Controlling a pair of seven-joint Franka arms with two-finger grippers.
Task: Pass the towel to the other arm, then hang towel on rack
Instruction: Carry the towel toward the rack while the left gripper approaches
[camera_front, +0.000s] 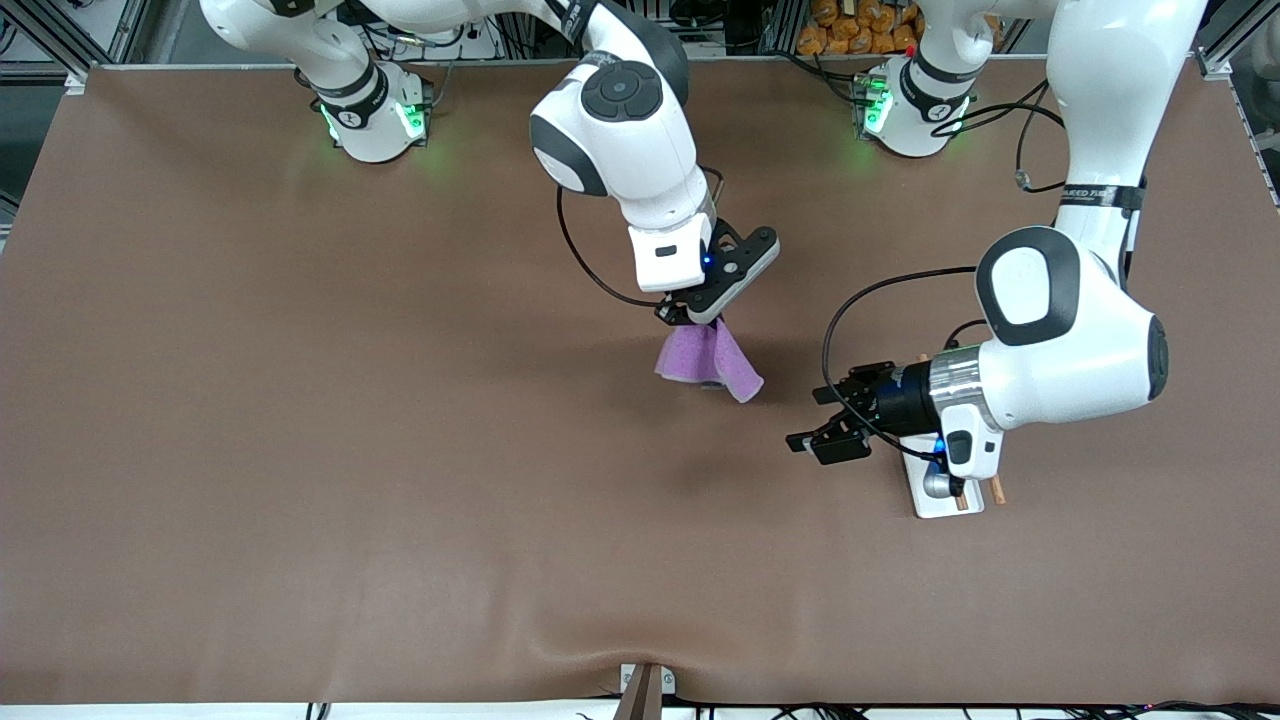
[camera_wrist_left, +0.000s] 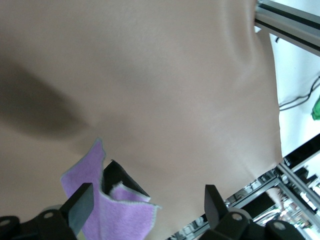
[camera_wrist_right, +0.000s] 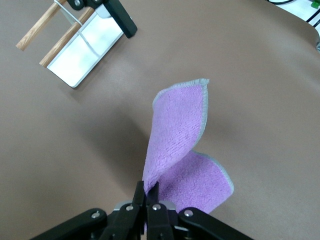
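The right gripper hangs just above the middle of the front view, over the bare brown counter. Its fingers are pressed fully together on the top edge of the towel, which dangles below them as a folded purple flap with a pale grey hem. In the right wrist view the towel rises from the pinched fingers at the bottom centre of the frame, one lobe standing up toward the middle and a second lobe curling toward the lower right. The cloth hangs clear of the counter, and its shadow lies on the brown surface underneath.

The left gripper sits at the centre right of the front view, turned sideways so that it points toward the towel, with a clear gap between the two. Its fingers stand wide apart and hold nothing. In the left wrist view they show as two dark prongs along the bottom edge, and the towel shows between them at the lower left, purple with a dark grey underside turned out at one fold.

The rack lies on the counter at the lower right of centre in the front view, mostly hidden under the left arm's wrist; only the end of its white base and the tips of its wooden rods show. In the right wrist view the rack appears at the upper left, white base with two wooden rods across it.
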